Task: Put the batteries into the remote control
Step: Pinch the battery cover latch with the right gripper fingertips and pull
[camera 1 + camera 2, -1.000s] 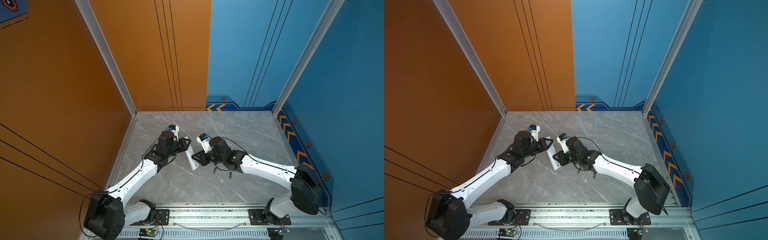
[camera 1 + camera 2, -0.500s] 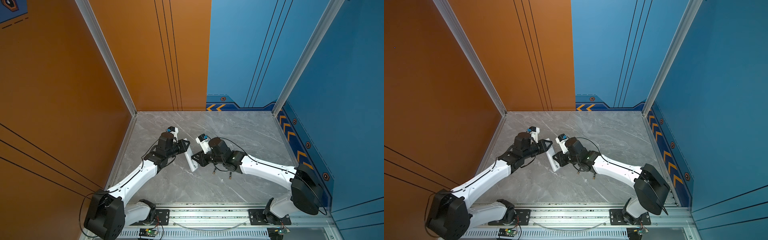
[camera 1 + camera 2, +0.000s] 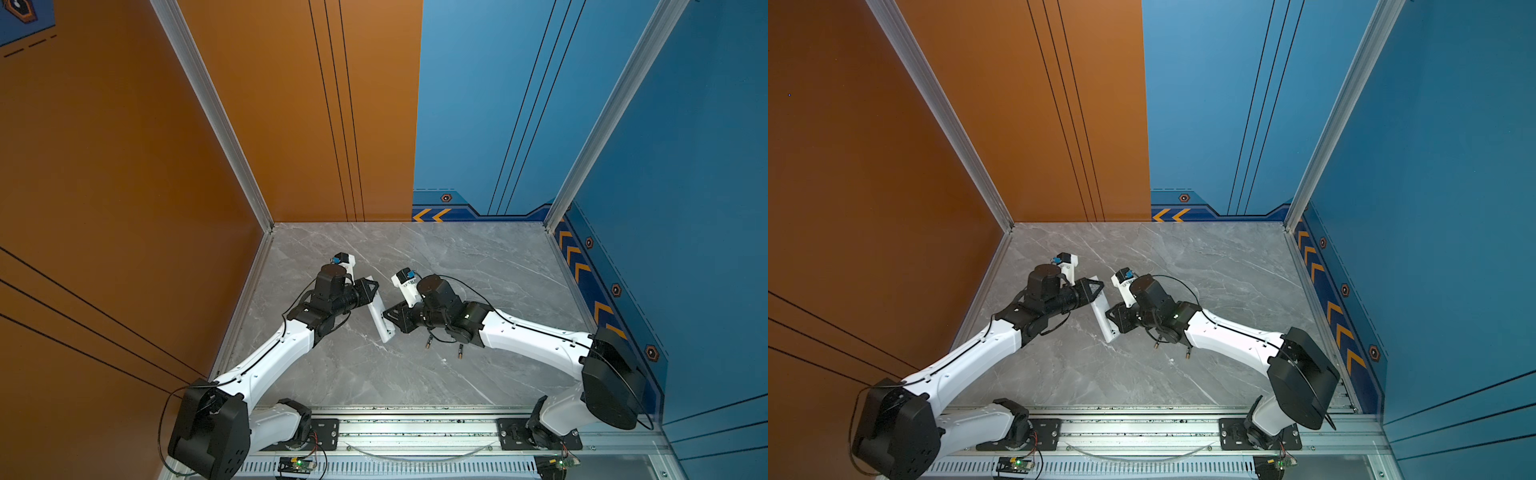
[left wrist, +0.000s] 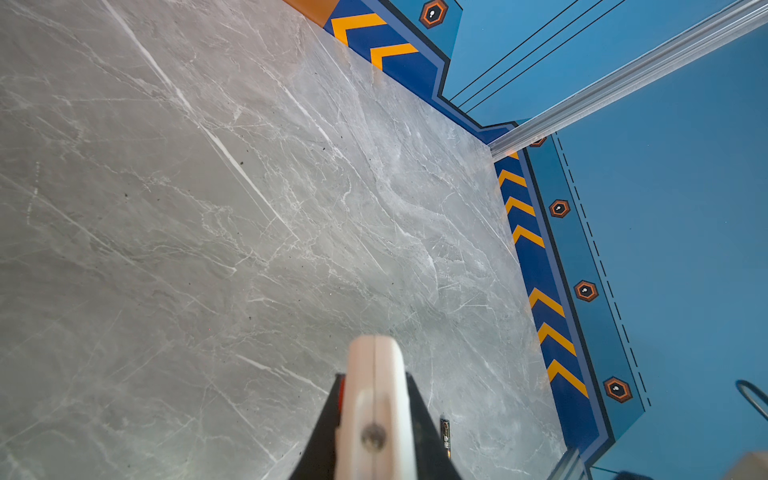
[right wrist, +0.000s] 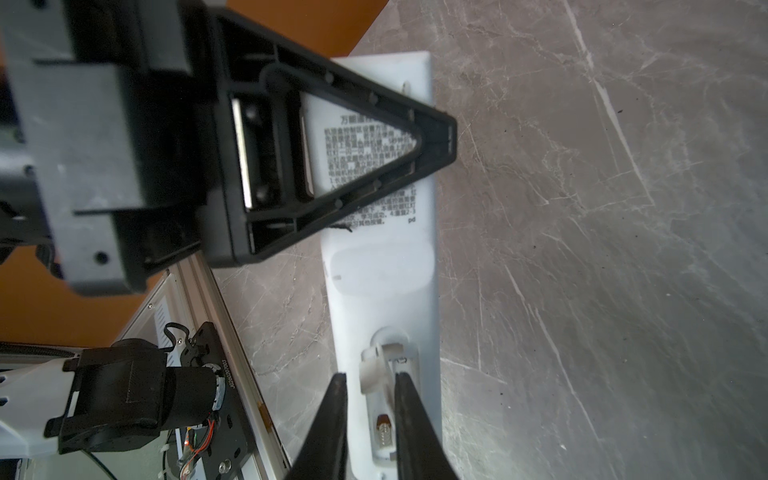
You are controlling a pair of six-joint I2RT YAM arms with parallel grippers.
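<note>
Currently the step in hand is clearing the battery bay, not loading yet. The left end effector (image 3: 373, 287) is clenched on the upper part of the remote control (image 3: 382, 319) and holds it tilted off the counter (image 3: 478, 270), with the printed back facing the right wrist camera. The right end effector (image 5: 370, 376) is at the remote's lower end. Its fingers (image 5: 338, 415) stand narrow on either side of a small white cover piece (image 5: 371, 368); I can't tell whether they pinch it or only straddle it. Past that piece the bay (image 5: 376, 446) looks open, with a metal spring contact (image 5: 384, 430) showing inside and no cell visible in it. The batteries (image 3: 428, 342) lie loose on the counter under the right arm, near each other but apart, the other battery (image 3: 460, 352) closer to the forearm.

How to do it well, as a judgement:
- **Left arm:** keep the grip firm and the wrist steady so the remote doesn't twist when the right side pulls.
- **Right arm:** get a sure pinch on the cover piece, then move it in a short straight pull. Prying sideways is a risk, since the plastic clip looks thin and could snap.
- **Cover:** get it fully clear and park it away from the batteries.
- **Bay:** turn it to face up before fetching a cell, and note the spring end, which likely takes the flat end.
- **Batteries:** they're round and may roll if the arm sweeps low over them.
</note>
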